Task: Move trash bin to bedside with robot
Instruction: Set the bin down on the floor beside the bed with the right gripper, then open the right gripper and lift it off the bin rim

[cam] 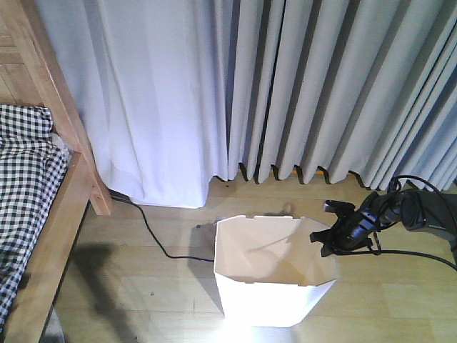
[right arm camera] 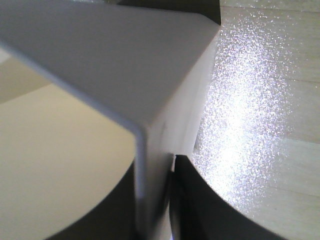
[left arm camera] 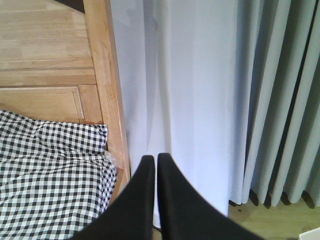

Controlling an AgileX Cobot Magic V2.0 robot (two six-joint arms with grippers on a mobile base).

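Observation:
The white trash bin [cam: 265,291] with its cream inside stands on the wood floor, a short way right of the bed. My right gripper [cam: 330,239] reaches in from the right and is shut on the bin's right rim. The right wrist view shows the thin bin wall [right arm camera: 125,60] pinched by my right gripper [right arm camera: 156,167], one finger inside and one outside. The bed's light-brown frame [cam: 66,214] and black-and-white checkered bedding [cam: 27,175] fill the left side. My left gripper [left arm camera: 156,161] hangs in the air facing the bed post [left arm camera: 107,85], fingers together on nothing.
Grey-white curtains [cam: 321,86] hang across the whole back down to the floor. A black cable [cam: 153,239] runs over the floor from under the curtain toward the bin. The checkered bedding [left arm camera: 50,185] and wooden headboard [left arm camera: 45,55] show in the left wrist view.

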